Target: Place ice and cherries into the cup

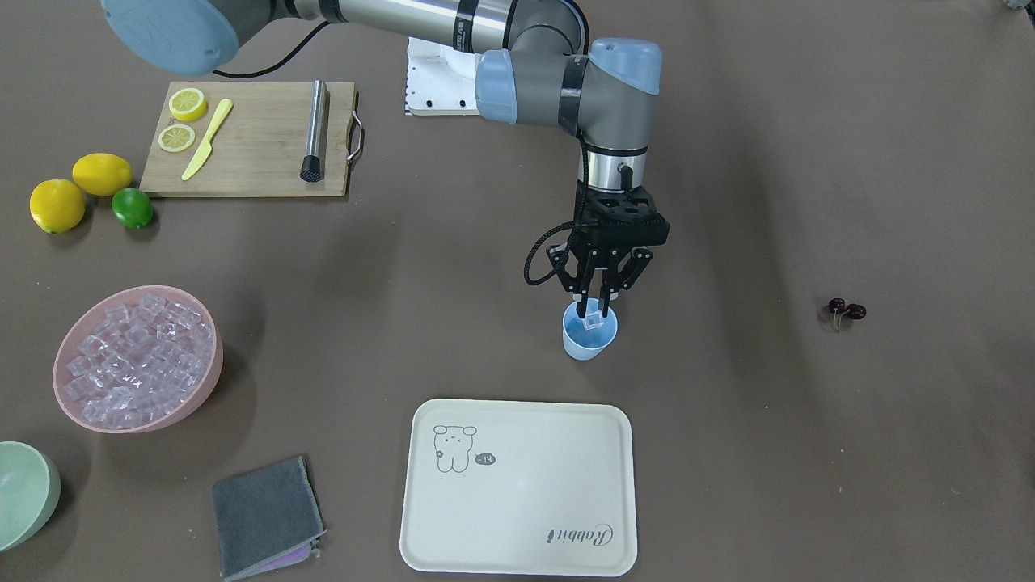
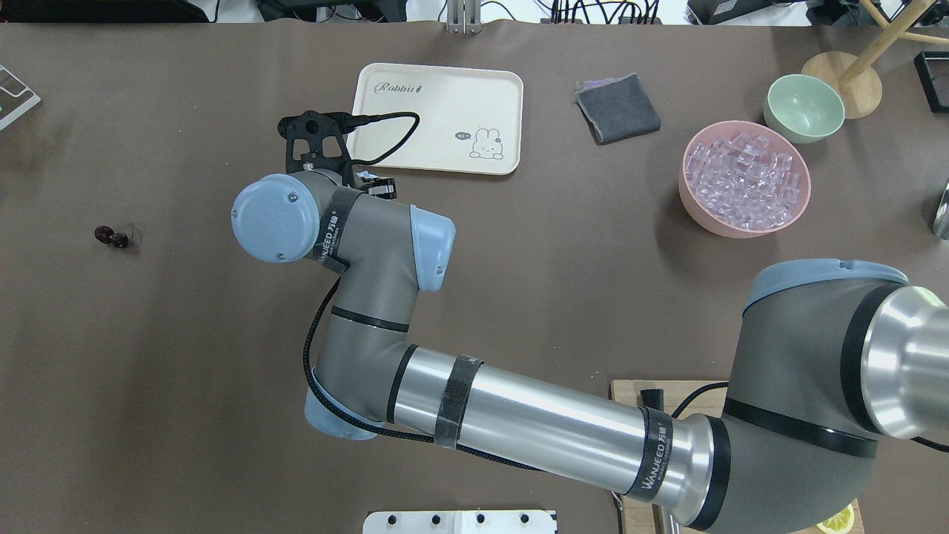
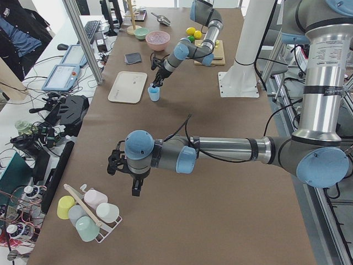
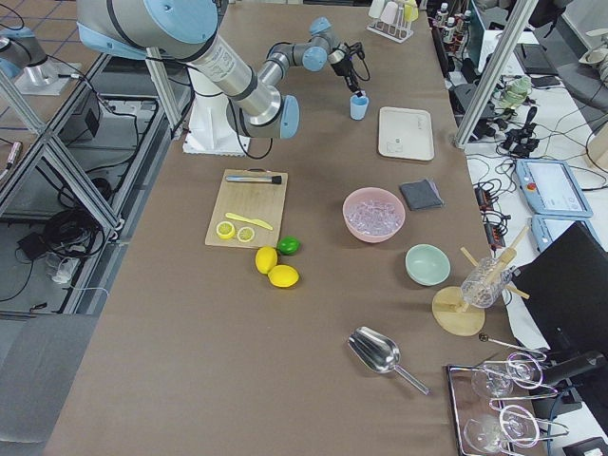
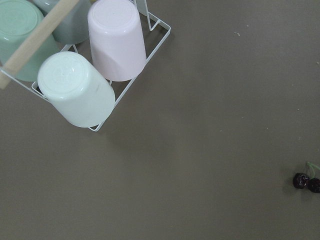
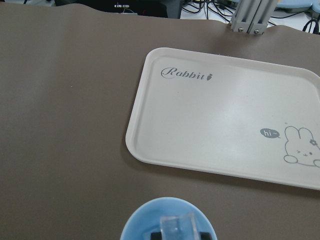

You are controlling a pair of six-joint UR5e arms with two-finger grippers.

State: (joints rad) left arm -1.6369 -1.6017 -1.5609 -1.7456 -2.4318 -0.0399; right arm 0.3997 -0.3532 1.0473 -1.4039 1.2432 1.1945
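**Q:** What lies nearest you on the tabletop (image 1: 728, 477)?

**A:** At your edge, toward the robot's left end, a wire rack (image 5: 35, 40) holds upturned pastel tumblers. The left pincer (image 3: 134, 191) hangs just beside it, above the surface. It appears only in the left side view, so you cannot tell whether its jaws stand wide or narrow. Also along your edge are the cream tray (image 1: 517, 517) and, to its left in the front-facing view, a folded grey cloth (image 1: 267, 505).

**Q:** And one step farther from you?

**A:** The cup (image 1: 584, 349) stands upright just beyond the tray's far edge, not touching it. Well to its left in the front-facing view, the pink bowl (image 1: 215, 368) is heaped with ice (image 1: 137, 356). Well to its right, the cherries (image 1: 846, 309) lie on bare tabletop as a joined pair.

**Q:** Where is the right pincer (image 1: 593, 311)?

**A:** It slants down over the cup's mouth. Its fingers are drawn narrow on a single clear ice cube (image 1: 593, 322). The cube sits at about rim level, and you cannot tell whether it is below the rim.

**Q:** What is farthest from you?

**A:** The cutting board (image 1: 259, 145) lies toward the robot's base and carries two lemon slices.
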